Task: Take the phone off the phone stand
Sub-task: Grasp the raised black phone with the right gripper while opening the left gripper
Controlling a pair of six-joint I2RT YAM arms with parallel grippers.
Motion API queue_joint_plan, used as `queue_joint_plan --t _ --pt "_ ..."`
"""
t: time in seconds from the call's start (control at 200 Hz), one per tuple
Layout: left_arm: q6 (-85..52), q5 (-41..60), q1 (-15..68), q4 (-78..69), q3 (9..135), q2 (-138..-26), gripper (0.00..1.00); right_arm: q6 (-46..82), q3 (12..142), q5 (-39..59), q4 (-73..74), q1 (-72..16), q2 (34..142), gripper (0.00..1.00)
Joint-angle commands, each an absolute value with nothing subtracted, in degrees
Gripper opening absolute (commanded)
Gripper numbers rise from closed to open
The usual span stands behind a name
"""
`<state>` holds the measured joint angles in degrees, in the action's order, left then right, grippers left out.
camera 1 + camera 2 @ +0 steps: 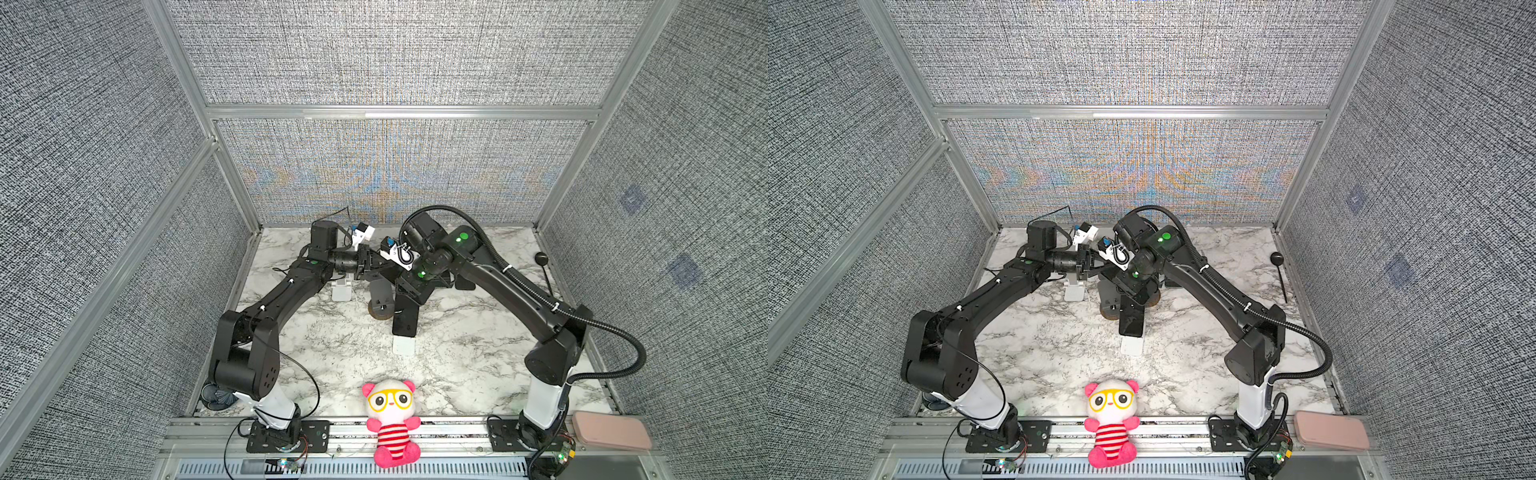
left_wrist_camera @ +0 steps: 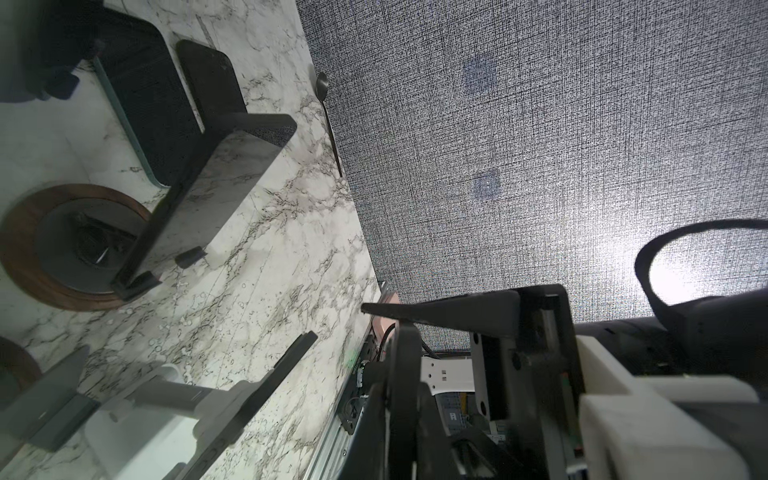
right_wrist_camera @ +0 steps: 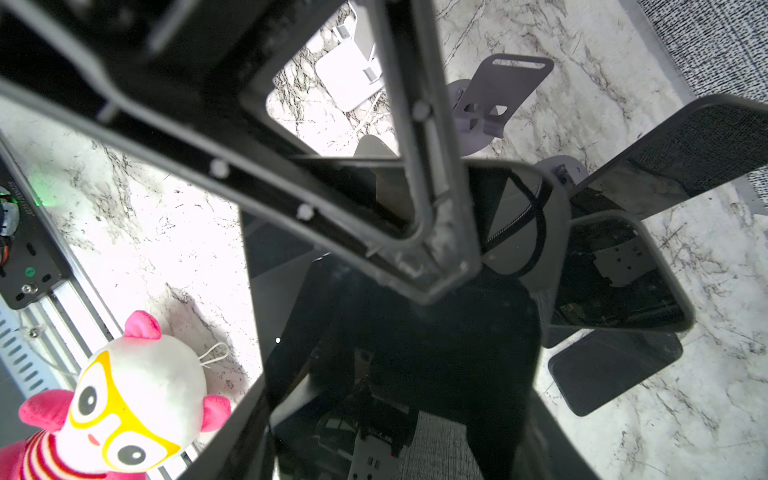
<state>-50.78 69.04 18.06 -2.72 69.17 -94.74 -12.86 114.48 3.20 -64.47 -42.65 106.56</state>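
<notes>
Right gripper point(image 1: 409, 297) above marble tabletop point(image 1: 457, 353), fabric-lined walls point(image 1: 395, 62)

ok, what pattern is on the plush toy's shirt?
Red and white horizontal stripes on the plush toy; it shows best in a top view.

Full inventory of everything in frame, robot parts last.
phone: 1, black, propped on a white stand, table centre
other phones: 3, dark, under the right arm; two propped, one flat
white stands: 2; one holds the phone, one empty, left of centre
grey stands: 2, round wooden bases; one empty, one holding a phone
spoon: 1, black, right table edge
plush toy: 1, pink and white, front rail
case: 1, pink, front rail, right end
grey item: 1, front left corner, mostly hidden
table: 1, white marble
left hand: 1, black, shut, raised beside the right hand
right hand: 1, black, at the phone's top edge; grip unclear
</notes>
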Motion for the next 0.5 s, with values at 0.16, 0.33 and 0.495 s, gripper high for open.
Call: queue_joint_plan --t 0.16,0.33,0.495 --pt "-56.19 71.10 17.49 -10.41 68.20 -95.11 0.26 -11.32 114.34 0.70 -62.07 -42.39 106.88 0.44" --pt "-56.18 70.84 17.32 -10.46 68.12 -95.28 0.34 -10.66 114.26 0.74 -61.23 -41.90 106.83 0.40" --pt "-56.07 69.96 16.47 -10.46 67.96 -94.94 0.42 -9.44 113.83 0.30 -60.98 -40.03 105.30 0.37"
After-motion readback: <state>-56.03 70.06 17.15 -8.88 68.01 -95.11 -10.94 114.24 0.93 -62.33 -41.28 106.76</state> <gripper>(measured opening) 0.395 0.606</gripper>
